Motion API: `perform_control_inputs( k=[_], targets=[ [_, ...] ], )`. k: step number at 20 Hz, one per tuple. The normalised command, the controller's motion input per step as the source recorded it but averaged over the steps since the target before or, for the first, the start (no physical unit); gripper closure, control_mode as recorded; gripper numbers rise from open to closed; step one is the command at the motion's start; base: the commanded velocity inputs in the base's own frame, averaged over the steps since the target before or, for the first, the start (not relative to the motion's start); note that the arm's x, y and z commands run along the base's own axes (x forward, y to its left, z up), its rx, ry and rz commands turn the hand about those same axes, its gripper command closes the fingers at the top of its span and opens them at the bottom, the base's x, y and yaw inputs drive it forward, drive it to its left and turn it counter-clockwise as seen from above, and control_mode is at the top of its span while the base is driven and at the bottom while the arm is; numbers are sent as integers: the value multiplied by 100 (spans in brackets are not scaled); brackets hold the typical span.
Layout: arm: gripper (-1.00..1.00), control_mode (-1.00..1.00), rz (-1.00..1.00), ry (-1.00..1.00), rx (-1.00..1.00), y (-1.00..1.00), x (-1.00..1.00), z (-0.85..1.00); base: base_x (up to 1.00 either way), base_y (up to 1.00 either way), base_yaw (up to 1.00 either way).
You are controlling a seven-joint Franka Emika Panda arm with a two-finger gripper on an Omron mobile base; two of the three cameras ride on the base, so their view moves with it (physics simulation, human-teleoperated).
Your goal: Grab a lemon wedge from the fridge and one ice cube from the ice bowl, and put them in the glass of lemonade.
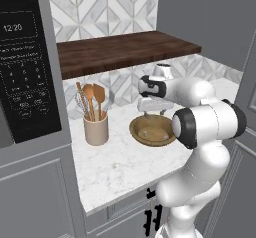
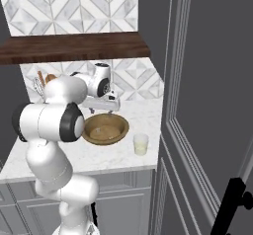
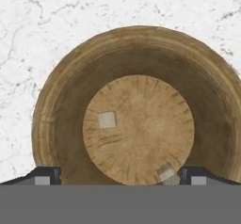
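Two ice cubes [image 3: 107, 119] lie in the ice bowl [image 3: 56, 105] at nine and five o'clock; the wide-open, empty gripper [image 3: 120, 176] above should centre on one before descending, the glass of lemonade [image 2: 141, 143] waiting beside the bowl

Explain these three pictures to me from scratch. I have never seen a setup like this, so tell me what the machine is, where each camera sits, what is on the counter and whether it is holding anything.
This is a rendered kitchen, not a real one. The machine is a white robot arm with dark joints on a base that can drive. Two pictures come from cameras on that base, behind the arm to its left and right, so they show the same scene from two sides. The third comes from a camera on the hand, looking straight down along the gripper.

On the marble counter stand a wooden ice bowl, a beige crock of wooden utensils and a small glass of lemonade. In the hand view, two ice cubes lie in the bowl, one left of centre and one near the right fingertip.

The gripper hangs open above the bowl and holds nothing.
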Motion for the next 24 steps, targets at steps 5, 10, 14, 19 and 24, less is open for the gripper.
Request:
perform_control_inputs(
  k=[5,10,14,19,24],
  targets=[
    [-100,-100,0,0,0,0,4,-41,0,0,0],
    [-100,-100,0,0,0,0,3,-55,0,0,0],
    [-100,-100,0,0,0,0,12,-51,0,0,0],
    [-100,-100,0,-4,0,0,8,-12,0,0,0],
    [-100,-100,0,-1,-1,0,0,0,0,0,0]
  ],
)
